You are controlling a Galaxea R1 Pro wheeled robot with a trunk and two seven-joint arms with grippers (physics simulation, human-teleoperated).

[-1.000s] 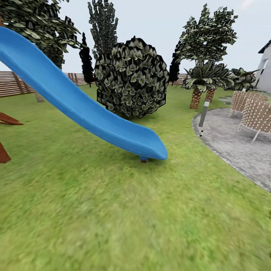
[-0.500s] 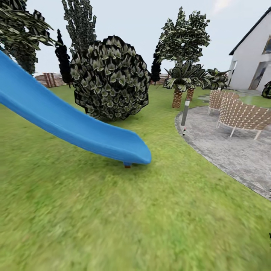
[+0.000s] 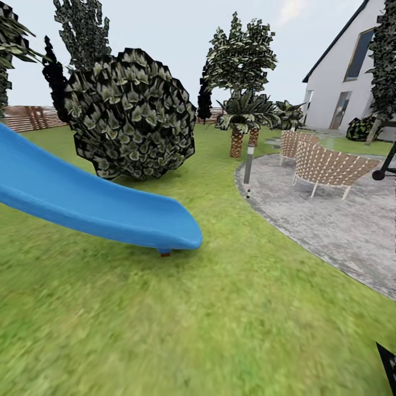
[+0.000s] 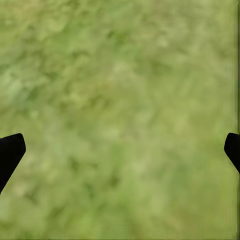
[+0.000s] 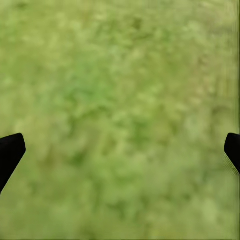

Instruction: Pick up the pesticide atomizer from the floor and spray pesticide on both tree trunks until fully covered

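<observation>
The pesticide atomizer [image 3: 248,192] is a tiny dark bottle standing on the paved floor [image 3: 341,225] at its kerb edge, far ahead and to the right, beside a grey bollard lamp [image 3: 248,164]. A tall tree [image 3: 240,54] with dark jagged foliage rises behind a short palm [image 3: 237,124], which hides its trunk. My left gripper [image 4: 122,150] is open over blurred grass, with nothing between its fingers. Likewise open and empty over grass is my right gripper [image 5: 122,150].
A blue slide [image 3: 93,206] ends on the lawn to the left, with a round dark bush [image 3: 132,115] behind it. Woven chairs [image 3: 327,168] stand on the patio, a white house [image 3: 346,88] beyond. A dark stand [image 3: 384,165] pokes in at the right edge.
The whole head view has swung to the right: slide, bush and patio sit further left in the picture, and more of the house shows. The atomizer has not moved on the floor.
</observation>
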